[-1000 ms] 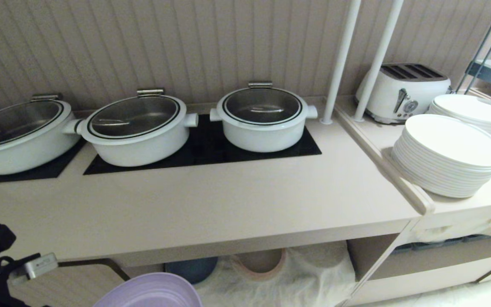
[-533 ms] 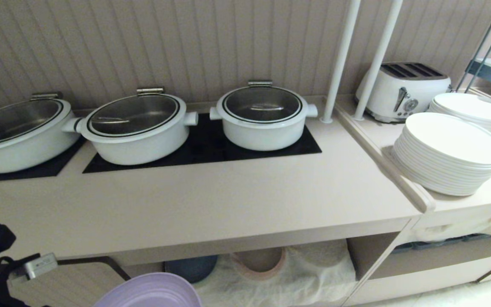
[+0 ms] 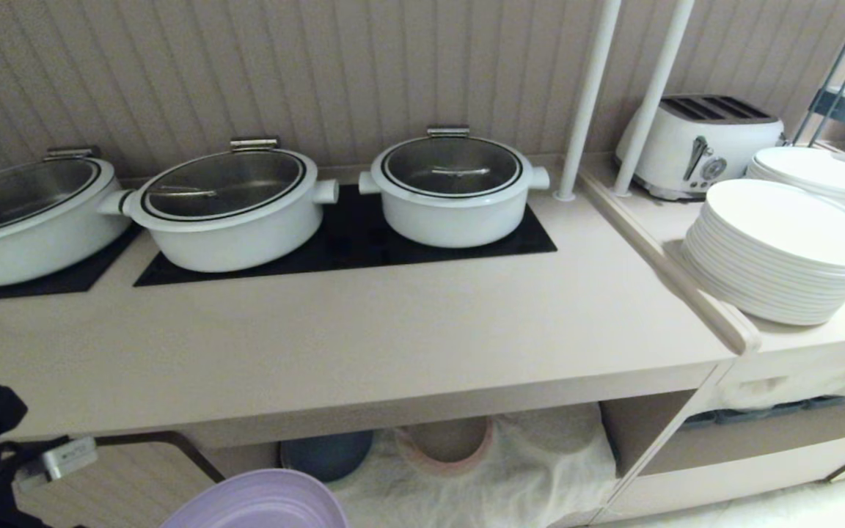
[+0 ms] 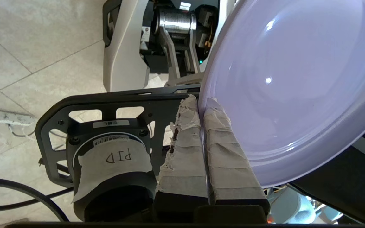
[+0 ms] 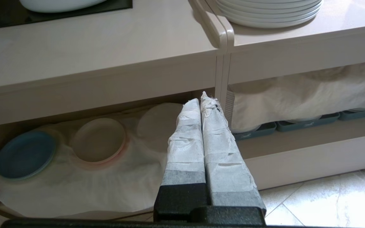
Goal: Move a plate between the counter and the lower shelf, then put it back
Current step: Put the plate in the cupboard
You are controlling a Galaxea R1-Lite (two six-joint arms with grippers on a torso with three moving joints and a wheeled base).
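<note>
Since the earlier frame the whole scene has shifted with the camera; the plate [image 3: 257, 502] keeps its place at the lower edge of the head view, below the counter [image 3: 364, 330] front. Left gripper [image 4: 201, 103]: fingers pinched on the plate's rim, plate in the air, clear of the lower shelf [image 3: 496, 484]. Right gripper [image 5: 203, 98]: fingers pressed together, empty, before the shelf's blue plate [image 5: 24, 155] and pink plate [image 5: 98, 139].
</note>
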